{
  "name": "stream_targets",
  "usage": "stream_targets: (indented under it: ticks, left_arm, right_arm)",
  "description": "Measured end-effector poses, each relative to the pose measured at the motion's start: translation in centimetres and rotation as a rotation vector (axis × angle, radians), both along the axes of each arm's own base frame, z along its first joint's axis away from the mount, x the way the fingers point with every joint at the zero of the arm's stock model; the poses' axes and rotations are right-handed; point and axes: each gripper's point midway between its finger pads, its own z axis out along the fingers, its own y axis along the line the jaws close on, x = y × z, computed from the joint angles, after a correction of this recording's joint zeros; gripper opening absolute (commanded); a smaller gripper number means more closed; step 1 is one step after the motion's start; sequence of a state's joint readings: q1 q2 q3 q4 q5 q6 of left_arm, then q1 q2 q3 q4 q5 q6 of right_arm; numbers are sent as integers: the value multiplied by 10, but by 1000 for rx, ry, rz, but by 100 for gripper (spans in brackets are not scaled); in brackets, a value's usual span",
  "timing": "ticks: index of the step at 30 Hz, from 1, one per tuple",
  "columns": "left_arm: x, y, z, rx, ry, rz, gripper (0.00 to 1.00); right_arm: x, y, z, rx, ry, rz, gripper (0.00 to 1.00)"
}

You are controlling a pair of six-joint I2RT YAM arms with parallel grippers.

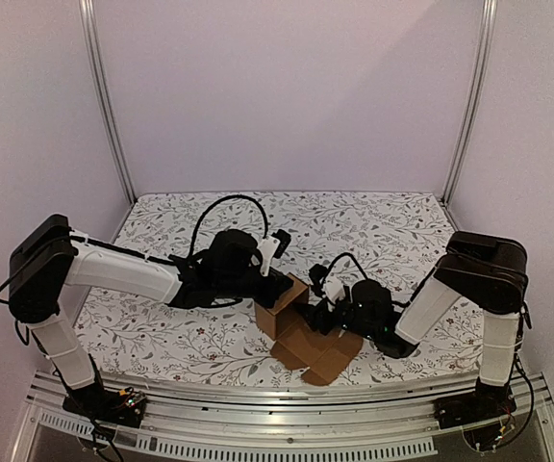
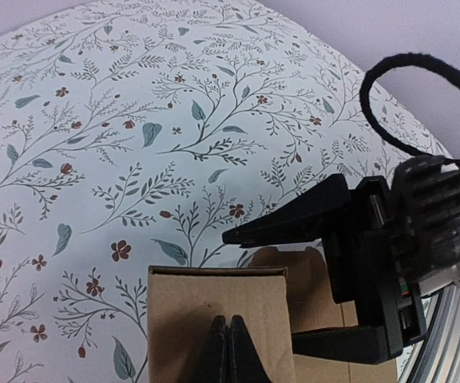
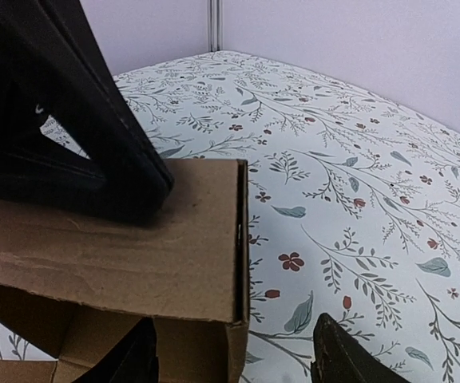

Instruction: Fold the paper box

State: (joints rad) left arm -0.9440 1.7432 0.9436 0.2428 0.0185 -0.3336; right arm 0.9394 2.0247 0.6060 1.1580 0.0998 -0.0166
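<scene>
The paper box [image 1: 279, 310] is brown cardboard, partly raised, with walls standing and flat flaps [image 1: 320, 354] spread on the table towards the front. My left gripper [image 2: 230, 321] is shut, its joined tips pressing on a box panel [image 2: 182, 319]. In the right wrist view its dark fingers [image 3: 78, 159] lie on the top of the box wall [image 3: 134, 255]. My right gripper [image 3: 234, 323] is open and straddles the near corner of that wall. One finger sits inside the box and the other outside over the table, with nothing gripped.
The table has a floral cloth [image 1: 392, 231] and is bounded by white walls with two metal posts [image 1: 109, 106] at the back corners. A black cable [image 2: 422, 104] loops above the right gripper. The metal rail [image 1: 287, 423] runs along the front edge.
</scene>
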Motion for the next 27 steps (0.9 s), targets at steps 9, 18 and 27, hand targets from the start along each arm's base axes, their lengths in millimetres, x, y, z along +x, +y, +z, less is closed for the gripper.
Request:
stream_targets:
  ticks: [9, 18, 27]
  left_arm:
    - [0, 0, 0, -1, -1, 0, 0]
    - [0, 0, 0, -2, -2, -1, 0]
    - [-1, 2, 0, -6, -5, 0, 0]
  right_arm:
    - [-19, -28, 26, -39, 53, -11, 68]
    - [-33, -65, 65, -70, 205, -96, 71]
    - [-52, -111, 44, -168, 550, -230, 71]
